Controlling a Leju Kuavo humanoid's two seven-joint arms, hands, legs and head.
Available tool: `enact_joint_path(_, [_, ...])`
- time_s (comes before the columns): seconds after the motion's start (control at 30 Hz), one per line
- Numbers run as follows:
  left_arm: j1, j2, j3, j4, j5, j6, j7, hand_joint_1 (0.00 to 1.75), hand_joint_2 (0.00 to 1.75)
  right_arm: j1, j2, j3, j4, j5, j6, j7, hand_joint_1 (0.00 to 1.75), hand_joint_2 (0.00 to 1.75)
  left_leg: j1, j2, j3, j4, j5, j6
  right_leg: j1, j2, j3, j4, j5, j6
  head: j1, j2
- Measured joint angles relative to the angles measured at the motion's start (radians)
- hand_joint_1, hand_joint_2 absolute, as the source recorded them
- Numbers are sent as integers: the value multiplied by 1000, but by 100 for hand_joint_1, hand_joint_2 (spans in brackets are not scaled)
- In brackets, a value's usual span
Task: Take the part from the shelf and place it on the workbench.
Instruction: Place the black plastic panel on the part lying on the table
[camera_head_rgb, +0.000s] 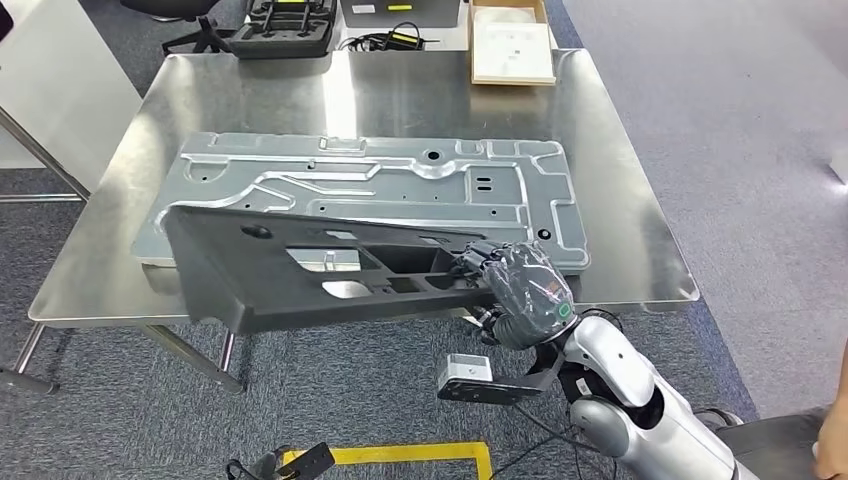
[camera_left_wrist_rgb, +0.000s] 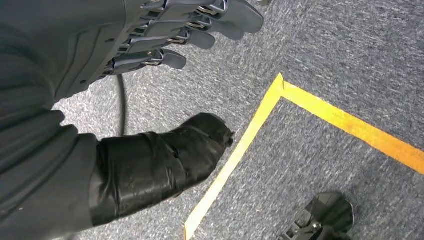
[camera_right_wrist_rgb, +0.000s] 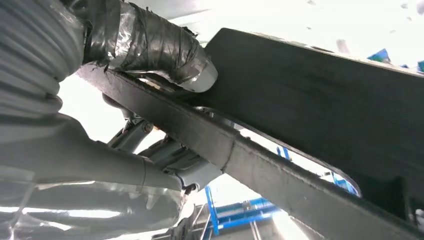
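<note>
Black plastic part (camera_head_rgb: 300, 270) is hanging over the desk (camera_head_rgb: 620, 200) near edge, right hand (camera_head_rgb: 525, 290) clamping its right end. Left hand (camera_left_wrist_rgb: 165, 35) is dangling with fingers apart. Held off-centre, the part's far-left end could sag and twist loose.

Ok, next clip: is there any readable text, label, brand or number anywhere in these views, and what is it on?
No text is legible in any view.
Flat beige cardboard box at the steel workbench's far edge: faint marks, too blurred to read.
Black plastic panel, held by the right hand: no marking visible.
Stamped grey metal sheet: none visible.
</note>
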Motion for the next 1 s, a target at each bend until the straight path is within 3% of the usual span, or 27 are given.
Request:
enact_joint_path(0.07, [-1,0,0,0,-1,-1,0,0,175,-11,-10,2,22,4,5,0,175,175,-2,-4,7,10,-12,-5,1,0,42,-123,76,-5,0,0])
enact_joint_path(0.1, [-2,0,0,0,-1,-1,1,0,175,-17,-13,3,31,5,6,-1,175,175,-3,-6,7,14,-17,-9,2,1,61,-167,92,-10,0,0])
enact_joint_path(0.27, [-4,1,0,0,-1,-3,2,0,175,-33,-20,9,68,15,18,0,175,175,-5,-6,-1,25,-28,-33,2,2,79,-203,91,-34,-4,0])
enact_joint_path(0.33, [-6,1,0,0,-1,-3,3,0,175,-51,-23,12,95,38,36,4,175,175,-1,-2,-32,96,-71,-46,-2,1,82,-207,93,-44,-8,0])
enact_joint_path(0.4, [-10,0,0,0,-1,-3,7,0,175,-71,-24,20,139,77,56,8,175,175,2,0,-94,227,-127,-55,-2,-1,82,-207,93,-48,-12,0])
enact_joint_path(0.47, [-11,0,0,0,0,-4,12,0,175,-90,-24,35,188,121,75,9,175,175,3,3,-130,294,-137,-57,-1,-1,82,-207,93,-48,-12,0])
enact_joint_path(0.5, [-11,0,0,0,2,-3,12,0,175,-100,-25,44,209,142,84,9,175,175,3,4,-122,274,-117,-55,-1,-1,83,-207,93,-48,-12,0])
enact_joint_path(0.57, [-16,0,0,0,4,-1,12,0,175,-123,-25,67,249,187,99,14,175,175,2,4,-60,143,-51,-47,-1,-1,86,-207,91,-46,-12,0])
enact_joint_path(0.63, [-22,-1,0,0,6,2,11,0,175,-145,-28,87,284,227,108,23,175,175,-1,4,-5,32,-17,-37,2,-3,88,-208,90,-38,-11,0])
enact_joint_path(0.8, [-17,-3,0,0,9,11,5,0,175,-183,-47,142,350,322,115,55,175,175,-1,1,12,-1,-8,-12,5,-6,88,-206,82,-10,-10,0])
enact_joint_path(0.87, [-18,-2,0,0,10,15,2,0,175,-193,-56,160,366,350,112,66,175,175,0,0,16,-9,-4,-1,4,-6,53,-127,35,-4,-9,0])
enact_joint_path(0.93, [-17,-2,0,0,13,18,0,0,175,-199,-63,173,381,361,105,75,175,175,-3,0,17,-9,-5,6,4,-6,-8,3,-24,-1,-9,0])
enact_joint_path(0.97, [-15,-2,0,0,14,18,0,0,175,-199,-67,179,389,363,97,78,175,175,-6,0,17,-9,-6,7,4,-6,-31,47,-35,0,-9,0])
enact_joint_path(1.0, [-13,-2,0,0,15,19,0,0,175,-199,-71,184,395,365,86,82,175,175,-8,-1,17,-8,-6,8,5,-6,-40,61,-29,-2,-9,0])
